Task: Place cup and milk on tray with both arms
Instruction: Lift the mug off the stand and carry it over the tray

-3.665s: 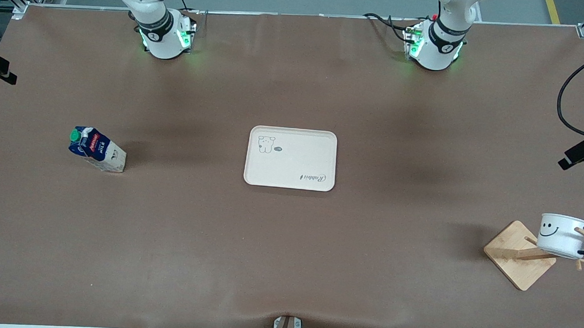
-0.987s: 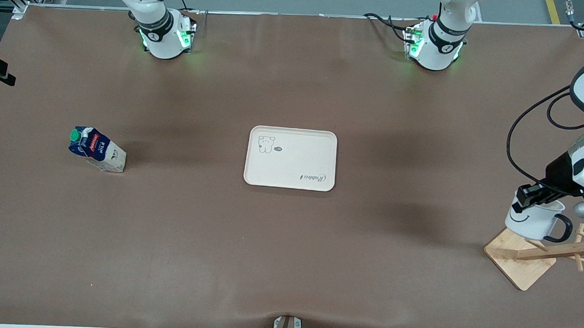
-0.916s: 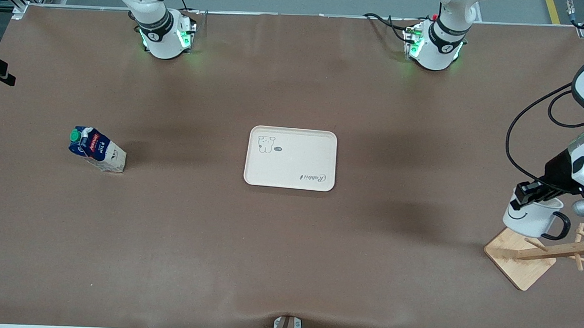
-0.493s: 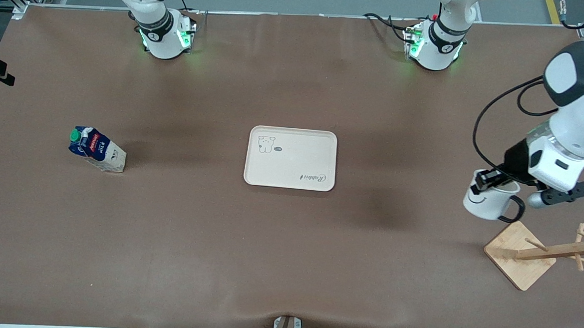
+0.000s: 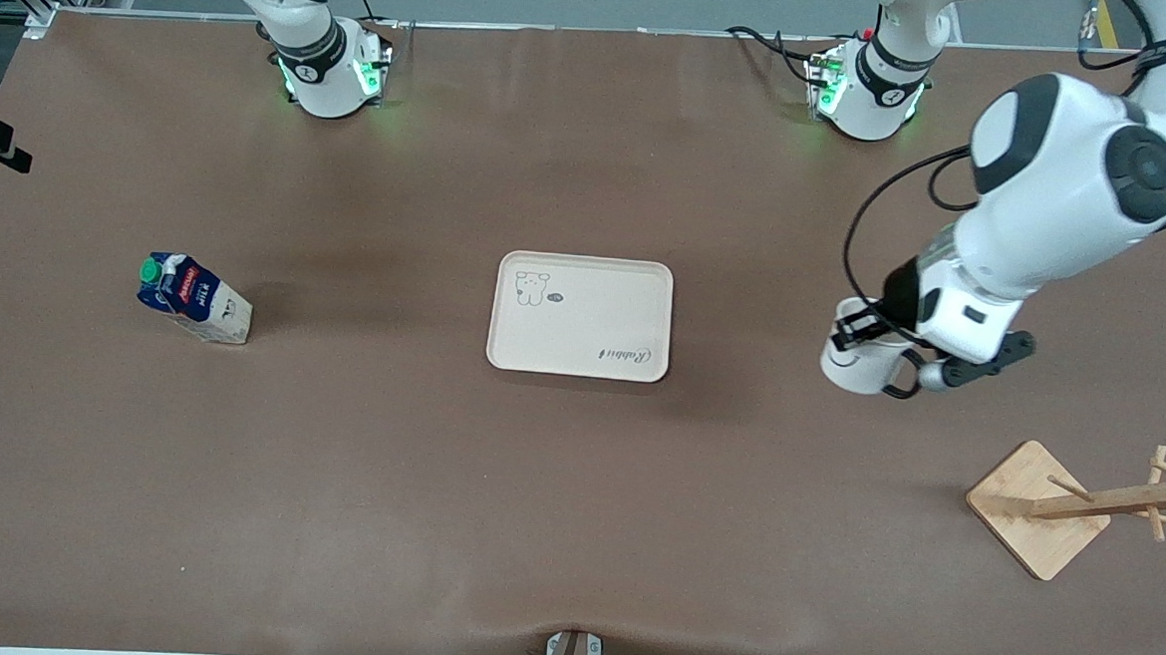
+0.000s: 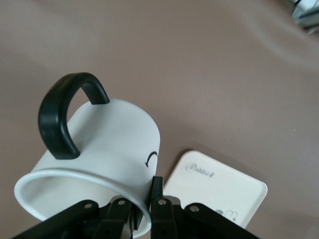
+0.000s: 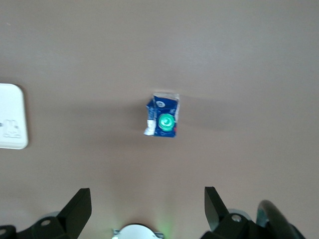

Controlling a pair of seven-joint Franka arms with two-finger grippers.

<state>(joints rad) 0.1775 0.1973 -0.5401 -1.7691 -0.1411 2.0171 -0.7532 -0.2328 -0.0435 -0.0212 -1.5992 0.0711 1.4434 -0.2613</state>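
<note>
My left gripper (image 5: 857,327) is shut on the rim of the white smiley cup (image 5: 853,362) and holds it in the air over bare table, between the wooden rack and the cream tray (image 5: 585,298). In the left wrist view one finger is inside the cup (image 6: 109,144) and one outside, with the gripper (image 6: 143,203) pinching the wall; the tray (image 6: 219,184) lies below. The milk (image 5: 190,297) stands toward the right arm's end of the table. My right gripper (image 7: 147,209) is open, empty, high over the table, with the milk (image 7: 163,121) below it.
A wooden mug rack (image 5: 1038,506) on a square base stands near the left arm's end, nearer the front camera than the cup. The arm bases stand along the table's back edge. A corner of the tray (image 7: 10,117) shows in the right wrist view.
My left arm came in, took the cup off the rack peg and carried it toward the tray. The milk, the tray and the rack have not moved.
</note>
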